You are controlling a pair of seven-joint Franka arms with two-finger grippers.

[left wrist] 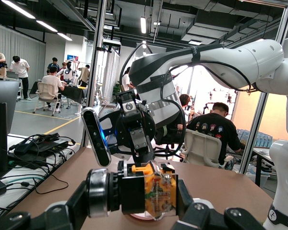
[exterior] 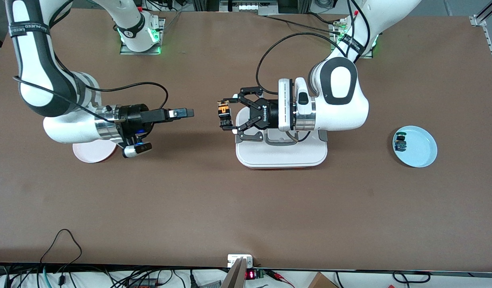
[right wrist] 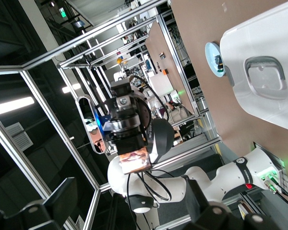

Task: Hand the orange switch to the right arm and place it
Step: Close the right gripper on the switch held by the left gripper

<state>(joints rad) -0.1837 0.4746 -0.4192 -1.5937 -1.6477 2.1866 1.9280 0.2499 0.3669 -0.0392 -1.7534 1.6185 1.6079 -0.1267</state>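
The orange switch point(exterior: 224, 113), a black body with orange parts, hangs in the air with my left gripper point(exterior: 226, 114) shut on it, over the table just off the white tray's edge toward the right arm's end. In the left wrist view the switch point(left wrist: 151, 189) lies crosswise between the fingers of the left gripper point(left wrist: 134, 196). My right gripper point(exterior: 189, 113) is level with the switch and points at it, a short gap away, open and holding nothing. It faces me as the right gripper point(left wrist: 137, 136) in the left wrist view. In the right wrist view the switch point(right wrist: 134, 162) is straight ahead of the wide-apart right gripper point(right wrist: 129, 211).
A white tray point(exterior: 282, 156) with a handle recess lies under the left wrist. A light blue plate point(exterior: 422, 150) with a small blue-and-green part point(exterior: 400, 142) sits toward the left arm's end. A pink plate point(exterior: 89, 154) lies partly under the right wrist.
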